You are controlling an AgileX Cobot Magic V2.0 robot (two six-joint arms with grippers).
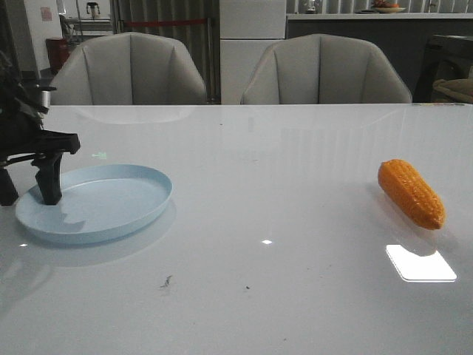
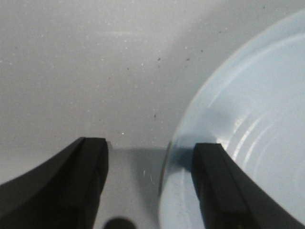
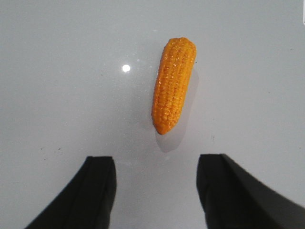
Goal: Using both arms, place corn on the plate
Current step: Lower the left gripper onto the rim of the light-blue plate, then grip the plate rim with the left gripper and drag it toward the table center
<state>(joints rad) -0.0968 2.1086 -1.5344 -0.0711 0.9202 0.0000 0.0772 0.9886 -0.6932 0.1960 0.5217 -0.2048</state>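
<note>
On the counter's (image 1: 281,185) right side, well apart from the plate (image 1: 111,222), the corn (image 1: 412,193) lies flat on its side, untouched. It looks like a light, hollow plastic toy: stiff, so a firm squeeze should not crush it, but rounded and tapering, so it may roll or squirt out if pinched near the blunt tip. The bumpy kernel rows should give the pads some bite. The best hold is probably across the thick middle, with the jaws closing on the two long flanks.

From the right wrist view the corn (image 3: 173,86) sits beyond the right tool (image 3: 156,191), whose fingers are spread wide with nothing between them; the cob points roughly along the gap, so a straight advance would likely straddle it.

Far left, the left tool (image 1: 29,185) is also spread, one finger (image 2: 224,186) over the inside of the plate (image 2: 257,119) and the other outside, the rim between them. Whether it touches the rim I cannot tell. The glossy counter may let the plate slide.
</note>
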